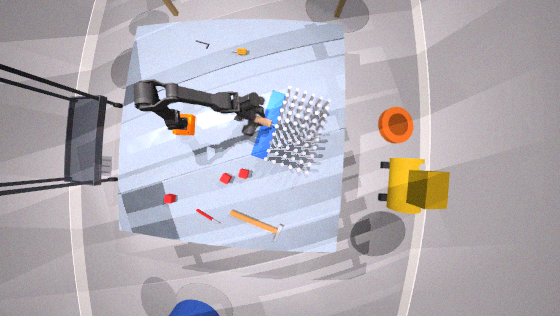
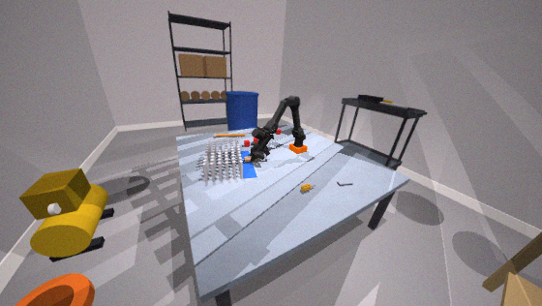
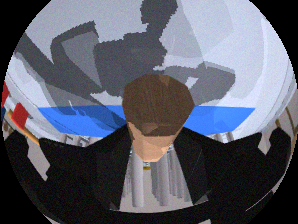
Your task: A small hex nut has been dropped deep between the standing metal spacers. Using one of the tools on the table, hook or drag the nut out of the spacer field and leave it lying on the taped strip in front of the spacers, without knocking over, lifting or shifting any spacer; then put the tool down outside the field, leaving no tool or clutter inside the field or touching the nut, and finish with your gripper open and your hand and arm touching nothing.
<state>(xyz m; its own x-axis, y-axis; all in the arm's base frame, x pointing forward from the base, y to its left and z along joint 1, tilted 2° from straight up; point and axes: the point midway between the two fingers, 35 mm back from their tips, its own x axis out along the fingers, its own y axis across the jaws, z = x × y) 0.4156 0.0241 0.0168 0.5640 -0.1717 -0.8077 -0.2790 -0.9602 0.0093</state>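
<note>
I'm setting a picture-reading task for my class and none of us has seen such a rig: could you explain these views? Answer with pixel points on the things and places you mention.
The machine is one black robot arm (image 1: 197, 96) (image 2: 279, 113) on an orange base, ending in a two-fingered gripper (image 1: 260, 119) (image 2: 252, 158) (image 3: 152, 127). One picture looks down from above, one from the side of the room, and one from the arm's wrist. The gripper is shut on a brown wooden handle (image 1: 262, 121) (image 3: 158, 105); its far end is hard to make out. Ahead stand many metal spacers (image 1: 300, 125) (image 2: 223, 160) (image 3: 162, 180), with a blue strip (image 1: 259, 145) (image 2: 249, 169) (image 3: 220, 117) in front. Elsewhere on the table lie a hammer (image 1: 254, 221), a red-handled tool (image 1: 205, 215) and three red cubes (image 1: 225, 178).
</note>
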